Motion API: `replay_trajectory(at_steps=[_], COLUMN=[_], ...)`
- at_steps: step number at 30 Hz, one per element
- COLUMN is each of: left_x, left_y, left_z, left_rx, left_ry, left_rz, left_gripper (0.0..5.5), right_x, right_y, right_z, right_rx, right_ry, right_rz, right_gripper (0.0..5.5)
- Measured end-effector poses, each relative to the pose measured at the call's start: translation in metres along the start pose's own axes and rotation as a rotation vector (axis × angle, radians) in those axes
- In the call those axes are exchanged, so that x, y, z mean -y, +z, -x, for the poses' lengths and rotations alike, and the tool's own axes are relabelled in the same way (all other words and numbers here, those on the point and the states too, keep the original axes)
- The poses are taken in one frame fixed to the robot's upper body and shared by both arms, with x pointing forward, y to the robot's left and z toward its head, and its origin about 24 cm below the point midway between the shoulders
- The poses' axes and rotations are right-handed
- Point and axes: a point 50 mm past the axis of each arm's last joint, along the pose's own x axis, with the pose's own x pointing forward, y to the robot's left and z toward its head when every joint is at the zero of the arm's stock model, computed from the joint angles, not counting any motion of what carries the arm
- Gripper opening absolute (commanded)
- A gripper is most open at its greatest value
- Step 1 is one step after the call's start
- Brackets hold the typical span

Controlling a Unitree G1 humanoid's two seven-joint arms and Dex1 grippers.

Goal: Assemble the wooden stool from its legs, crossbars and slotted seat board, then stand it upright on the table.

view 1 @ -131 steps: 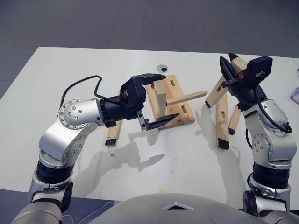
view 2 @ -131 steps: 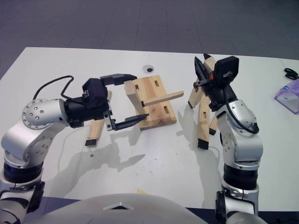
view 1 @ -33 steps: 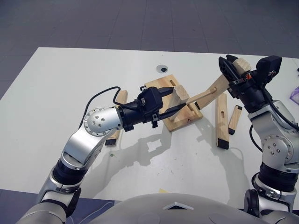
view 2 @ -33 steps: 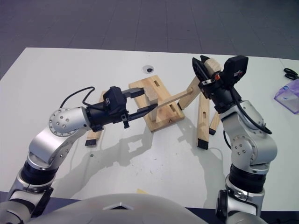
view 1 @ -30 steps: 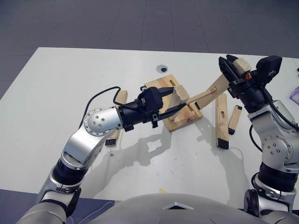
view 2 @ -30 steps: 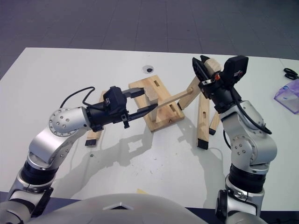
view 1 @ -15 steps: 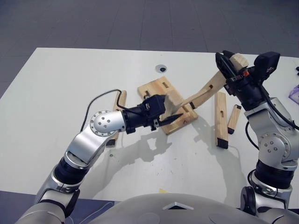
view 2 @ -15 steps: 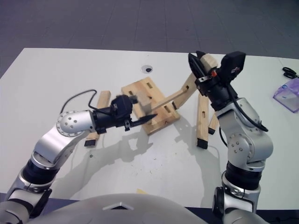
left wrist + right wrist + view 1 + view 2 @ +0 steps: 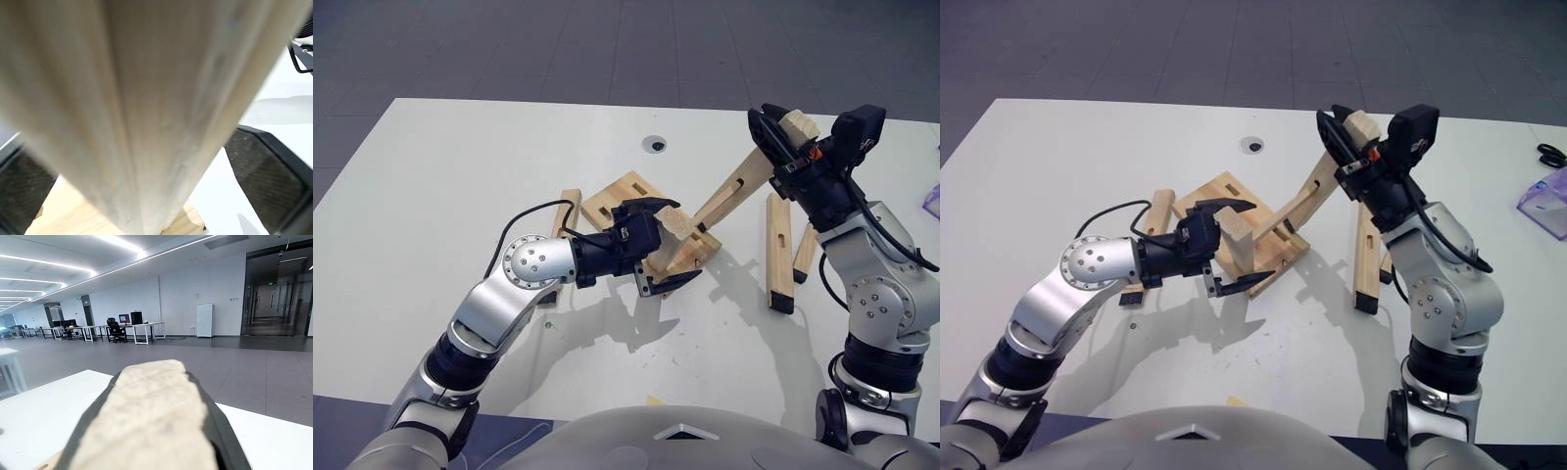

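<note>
The slotted seat board point(image 9: 622, 194) lies flat near the table's middle, with a short wooden leg point(image 9: 672, 227) standing up from it. My left gripper point(image 9: 661, 245) is open, one finger on each side of that leg; its pads point(image 9: 259, 171) flank the wood with gaps showing. A second leg point(image 9: 739, 181) slants up from the board's right side. My right gripper point(image 9: 781, 127) is shut on that leg's upper end point(image 9: 146, 421), high above the table.
A long leg point(image 9: 775, 250) and a shorter piece point(image 9: 806, 253) lie on the table under my right arm. Another leg point(image 9: 566, 211) lies left of the board. A round hole point(image 9: 654, 145) is behind the board, and a purple container point(image 9: 1547, 201) sits at the far right.
The seat board has slid and turned leftward. My right gripper moved left with its leg. My left gripper turned, and its fingers now stand wide around the standing leg.
</note>
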Motion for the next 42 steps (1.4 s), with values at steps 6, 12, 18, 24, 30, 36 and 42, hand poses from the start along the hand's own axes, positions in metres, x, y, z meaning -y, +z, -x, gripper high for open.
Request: replay_trajectory(at_steps=[6, 12, 18, 24, 30, 36, 42], left_x=[-0.002, -0.003, -0.003, -0.003, -0.002, -0.007, -0.002], left_y=[-0.002, -0.001, -0.003, -0.003, -0.008, -0.015, -0.016], left_z=[0.002, 0.004, 0.004, 0.004, 0.009, 0.027, 0.038], left_rx=[-0.015, -0.020, -0.024, -0.031, -0.042, -0.068, -0.087], left_ry=[0.005, 0.017, 0.025, 0.030, 0.062, 0.237, 0.262], left_rz=[-0.004, -0.017, -0.019, -0.032, -0.026, 0.019, 0.034], left_gripper=[5.40, 5.40, 5.40, 5.40, 5.40, 5.40, 5.40], right_x=[-0.001, 0.004, 0.006, 0.004, -0.003, -0.018, -0.026], right_y=[0.000, 0.002, 0.001, 0.001, 0.000, -0.003, -0.006], right_z=[-0.001, -0.004, -0.005, -0.006, -0.008, -0.011, -0.010], right_rx=[-0.069, -0.105, -0.130, -0.132, -0.118, -0.096, -0.083], right_ry=[0.056, 0.063, 0.061, 0.054, 0.100, 0.179, 0.197], right_rz=[-0.037, -0.121, -0.204, -0.203, -0.125, 0.032, 0.045], right_gripper=[0.99, 1.00, 1.00, 1.00, 0.99, 0.99, 0.99])
